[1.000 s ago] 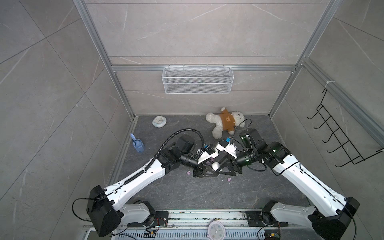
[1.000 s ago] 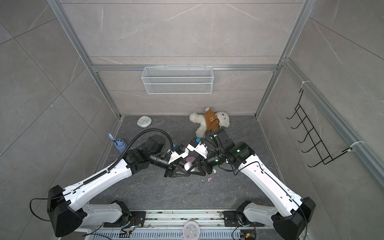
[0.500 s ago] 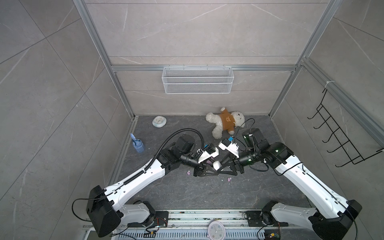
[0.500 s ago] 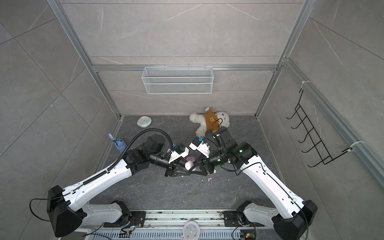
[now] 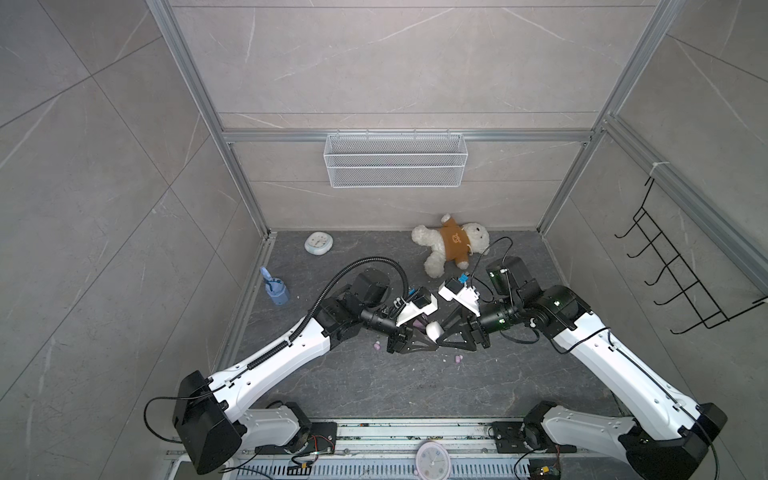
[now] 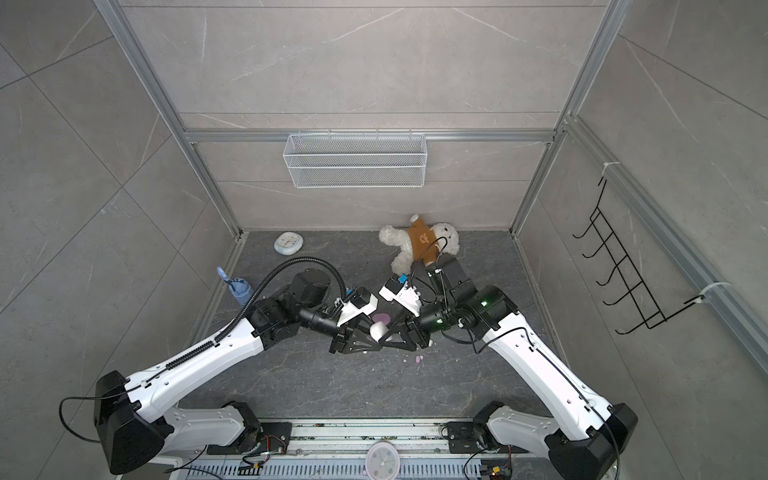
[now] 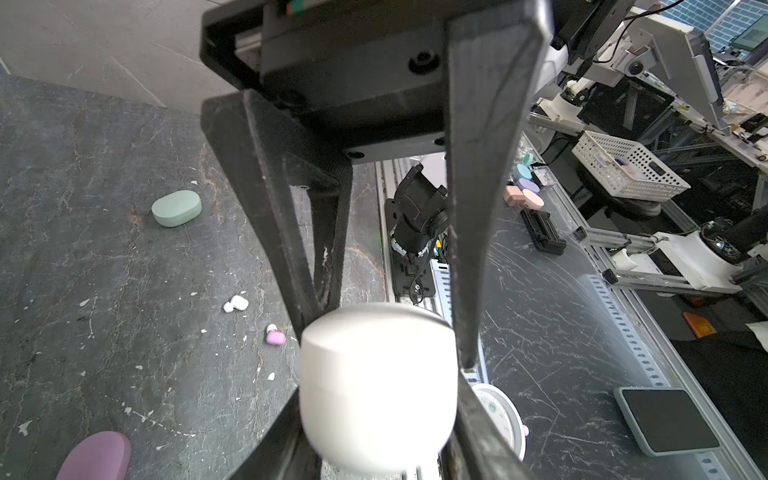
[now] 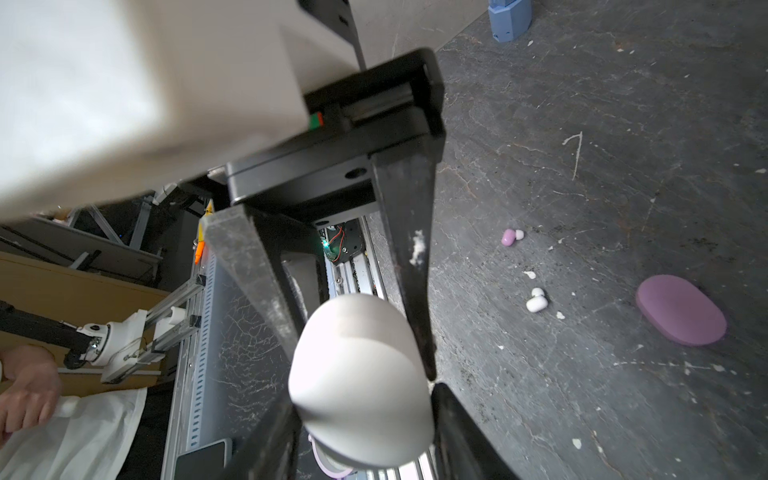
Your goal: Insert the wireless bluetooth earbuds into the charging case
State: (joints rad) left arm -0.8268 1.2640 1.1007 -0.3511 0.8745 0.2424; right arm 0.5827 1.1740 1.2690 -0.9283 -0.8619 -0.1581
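Over the last second little moves. The white charging case [image 5: 433, 330] stays in the air at the same spot between the two arms, and only the right arm has edged slightly outward. We judge the case shut, since its seam looks unbroken in the left wrist view. So no earbud is in yet, and opening the lid is probably the step in hand.

Left of the white case, a pink earbud [image 5: 377, 345] lies on the tabletop [image 5: 374, 395]. Next comes the left gripper [image 7: 392, 340], clenched on the case's sides. From the case's right the right gripper [image 8: 365, 359] reaches in. Its fingers [image 8: 409, 270] flank the case and seem to rest against it, but we cannot tell whether they truly clamp it. Right of the case, a second pink earbud [image 5: 458, 359] lies loose.

The top views hide what lies under the arms. The left wrist view alone shows a mint case [image 7: 176, 208], well apart from the white case, and a white earbud [image 7: 237, 303]. The right wrist view alone shows the purple case [image 8: 681, 309] whole, plus another white earbud [image 8: 536, 301].
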